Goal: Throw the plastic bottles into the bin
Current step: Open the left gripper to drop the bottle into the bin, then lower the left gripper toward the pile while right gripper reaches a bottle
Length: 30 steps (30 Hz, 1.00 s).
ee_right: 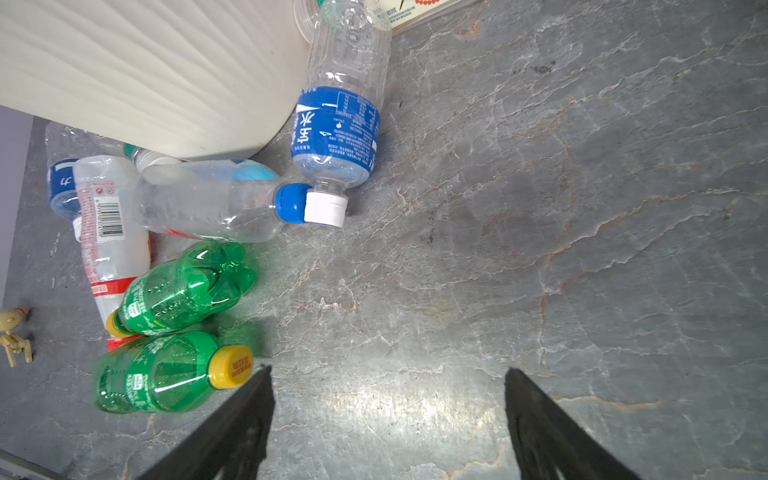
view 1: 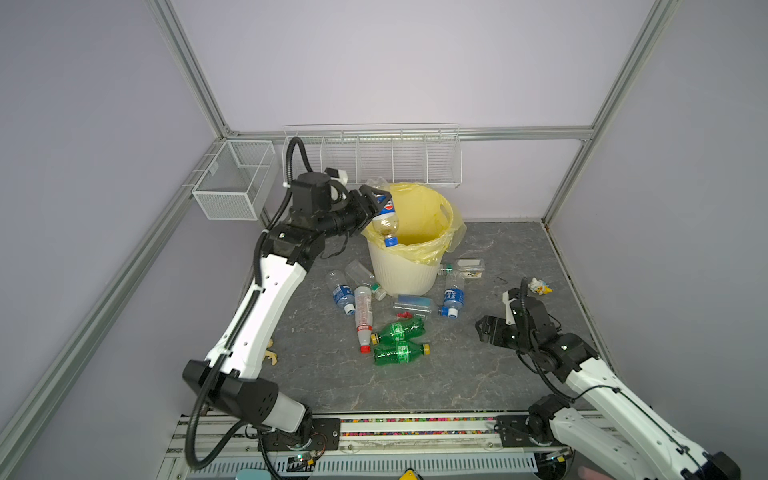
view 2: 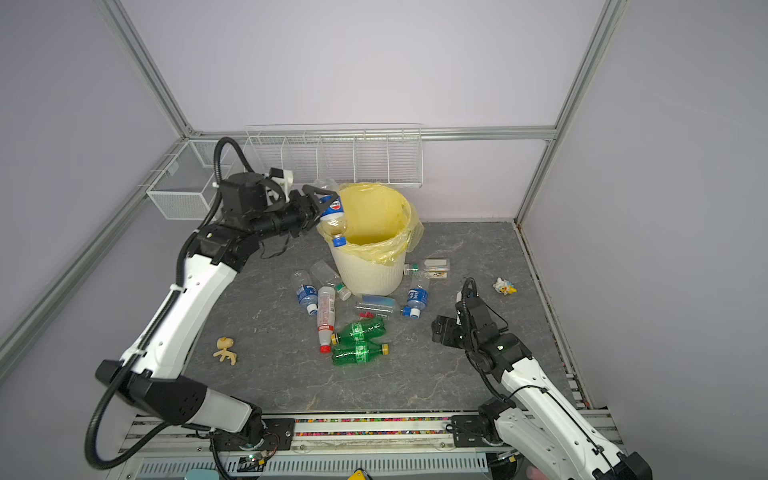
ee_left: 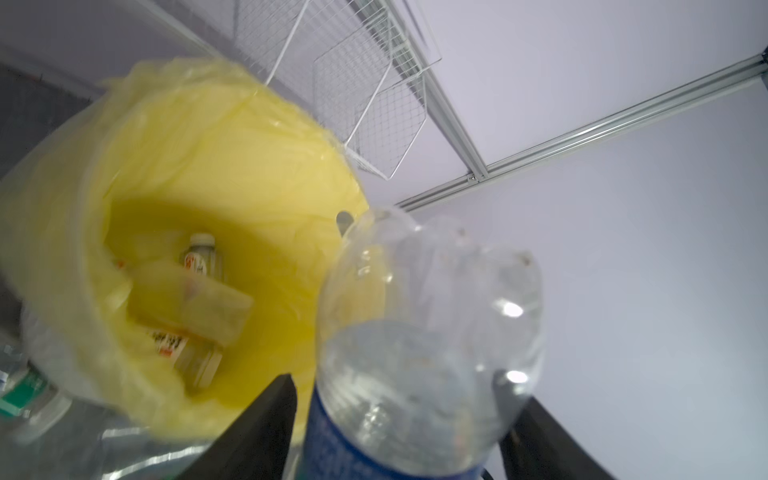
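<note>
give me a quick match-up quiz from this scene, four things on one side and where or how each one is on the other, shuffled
Things:
1. pepsi bottle
2. green bottles
3. right gripper
4. bin

States:
A. open, holding nothing
B. lined with a yellow bag
C. cap down at the rim of the bucket
D. lying side by side on the table

Pairs: 1-C, 2-D, 3-A, 4-B
</note>
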Each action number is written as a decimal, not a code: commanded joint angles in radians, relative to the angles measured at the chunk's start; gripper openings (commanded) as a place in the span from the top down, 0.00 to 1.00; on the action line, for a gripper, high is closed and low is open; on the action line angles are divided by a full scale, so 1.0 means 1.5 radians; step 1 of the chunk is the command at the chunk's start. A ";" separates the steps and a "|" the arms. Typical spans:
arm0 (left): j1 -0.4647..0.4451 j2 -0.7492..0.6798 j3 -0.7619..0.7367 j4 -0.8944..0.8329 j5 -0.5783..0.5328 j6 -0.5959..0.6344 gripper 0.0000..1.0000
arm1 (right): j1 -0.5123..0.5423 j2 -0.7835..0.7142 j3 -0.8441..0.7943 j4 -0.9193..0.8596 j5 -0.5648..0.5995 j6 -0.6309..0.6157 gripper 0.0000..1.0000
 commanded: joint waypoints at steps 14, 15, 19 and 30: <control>0.011 -0.080 0.015 -0.074 -0.065 0.092 0.00 | 0.003 -0.070 -0.011 -0.063 0.039 0.014 0.12; 0.011 -0.097 -0.007 -0.074 -0.071 0.098 0.00 | 0.003 -0.073 -0.011 -0.060 0.039 0.014 0.12; 0.011 -0.178 -0.120 -0.071 -0.121 0.136 0.00 | 0.003 -0.091 -0.030 -0.024 0.032 0.013 0.12; 0.013 -0.324 -0.352 -0.045 -0.172 0.162 0.00 | 0.002 -0.076 -0.034 0.011 0.017 0.019 0.12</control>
